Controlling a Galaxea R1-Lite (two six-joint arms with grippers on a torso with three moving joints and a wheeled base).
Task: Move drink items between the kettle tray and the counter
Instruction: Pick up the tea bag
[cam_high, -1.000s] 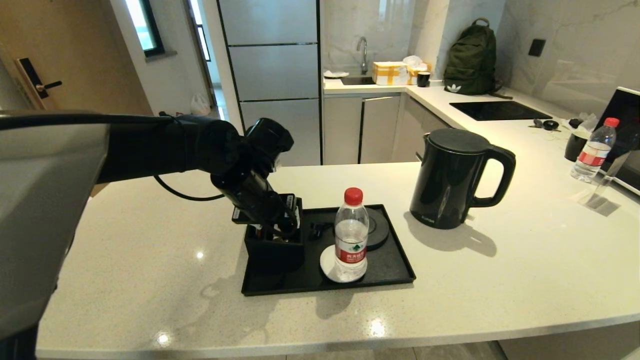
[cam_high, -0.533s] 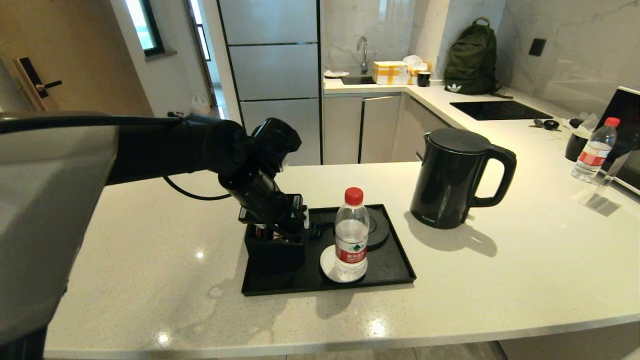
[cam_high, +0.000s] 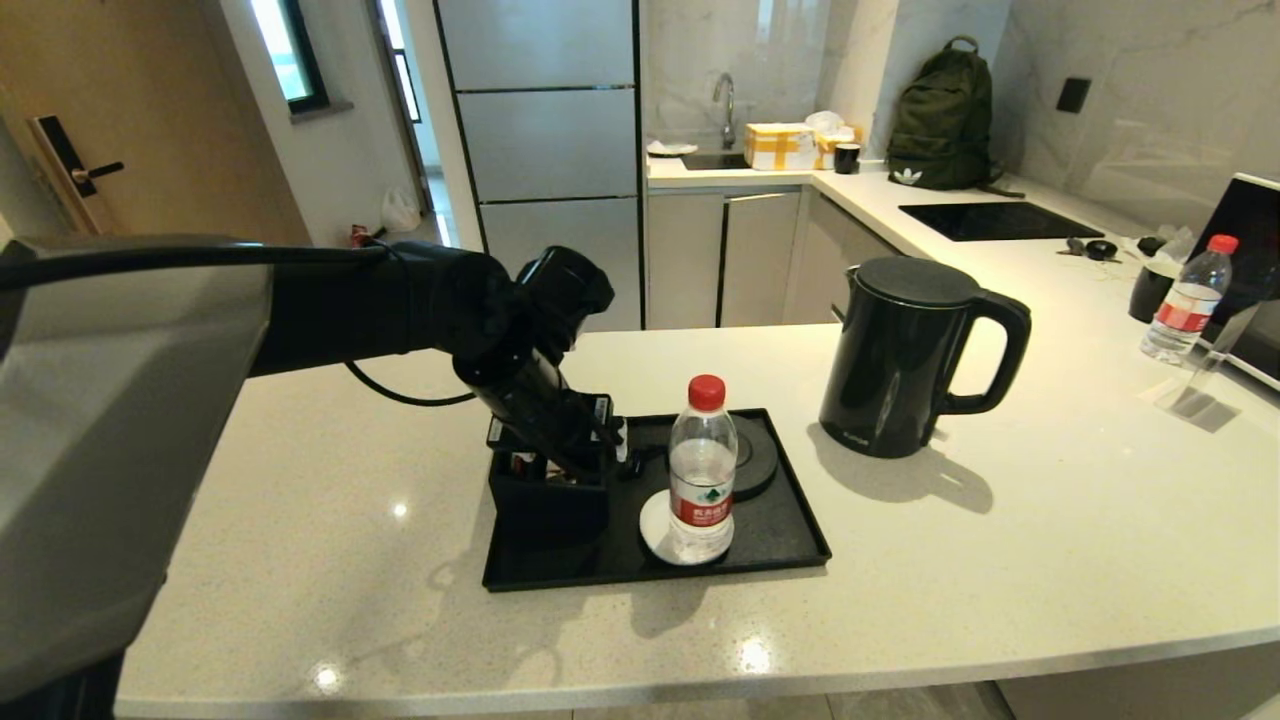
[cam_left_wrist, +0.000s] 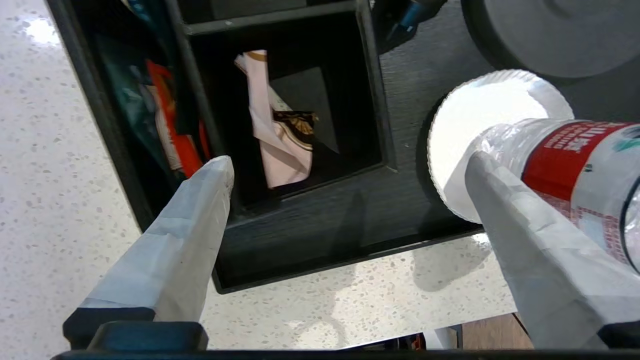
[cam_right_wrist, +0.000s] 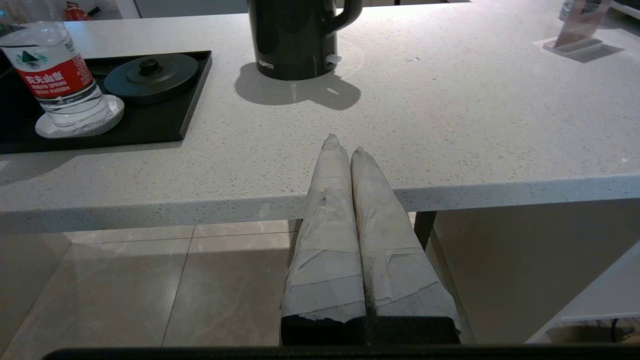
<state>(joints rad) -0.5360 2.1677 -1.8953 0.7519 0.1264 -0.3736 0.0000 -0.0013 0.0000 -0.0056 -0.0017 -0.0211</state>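
Observation:
The black kettle (cam_high: 900, 355) stands on the off-white counter (cam_high: 1000, 560), to the right of the black tray (cam_high: 775, 525); its round base (cam_high: 755, 455) on the tray is bare. My left gripper (cam_left_wrist: 348, 162) hangs open just above the compartmented box (cam_high: 545, 505) at the tray's left end, nothing between its fingers. A pale pink sachet (cam_left_wrist: 280, 150) with a black end lies in the compartment below. My right gripper (cam_right_wrist: 345, 145) is shut and empty, low at the counter's front edge, out of the head view.
A clear water bottle (cam_high: 703, 470) with a red cap stands on a white coaster on the tray, close beside my left gripper. Red and dark packets fill the box's other compartment (cam_left_wrist: 165, 115). A second bottle (cam_high: 1188, 300) and a dark cup (cam_high: 1150, 290) stand far right.
My left arm has shifted right and slightly down over the box, closer to the bottle. The kettle, bottle and right arm have not moved.

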